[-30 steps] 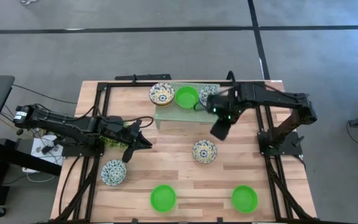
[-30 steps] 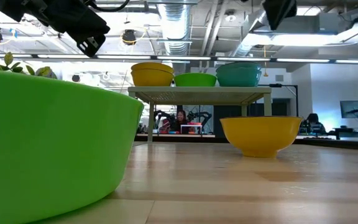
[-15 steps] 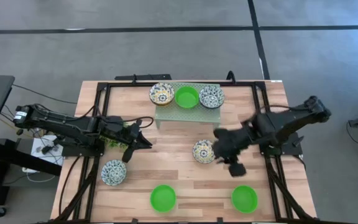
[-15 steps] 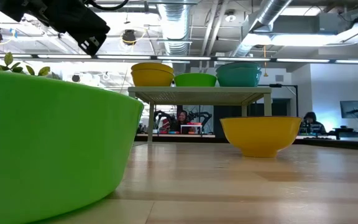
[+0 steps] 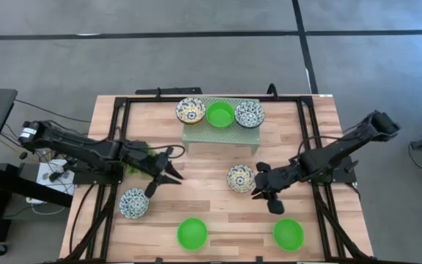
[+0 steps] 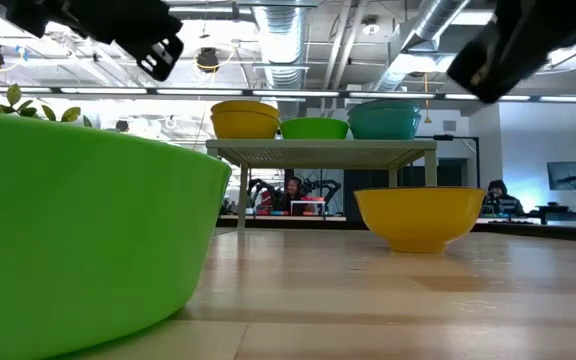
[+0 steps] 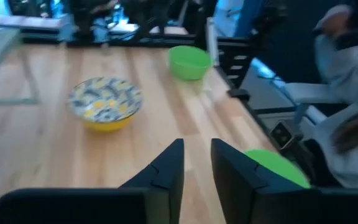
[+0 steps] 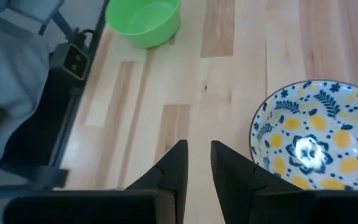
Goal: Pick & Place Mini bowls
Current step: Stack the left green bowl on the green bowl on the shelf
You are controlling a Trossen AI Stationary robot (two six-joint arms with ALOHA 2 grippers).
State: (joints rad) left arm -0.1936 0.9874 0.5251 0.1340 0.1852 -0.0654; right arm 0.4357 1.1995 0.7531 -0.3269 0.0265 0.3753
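Note:
Five mini bowls sit on the pale green rack (image 5: 220, 132) at the far side: a stack of two yellow-flowered ones (image 5: 190, 111), a plain green one (image 5: 220, 114) and a stack of two blue-flowered ones (image 5: 249, 114). On the table stand a yellow-and-blue flowered bowl (image 5: 240, 178) (image 8: 319, 143), another flowered bowl (image 5: 134, 203) and two green bowls (image 5: 193, 232) (image 5: 288, 234). My right gripper (image 5: 262, 192) (image 8: 199, 155) hovers just right of the middle flowered bowl, open by a narrow gap. My left gripper (image 5: 170, 167) (image 7: 196, 165) hangs over the table's left half, also narrowly open and empty.
A small leafy plant (image 5: 132, 167) stands at the left edge under my left arm. Black frame rails (image 5: 310, 139) run along the table's sides. In the low view the near green bowl (image 6: 78, 230) fills the foreground. Bare wood lies between the rack and the middle bowl.
My right gripper has swung from the rack's right end, beside the blue-flowered bowls, toward the near edge and down, ending next to the middle flowered bowl. My left gripper has shifted slightly toward the near edge. No bowl has moved.

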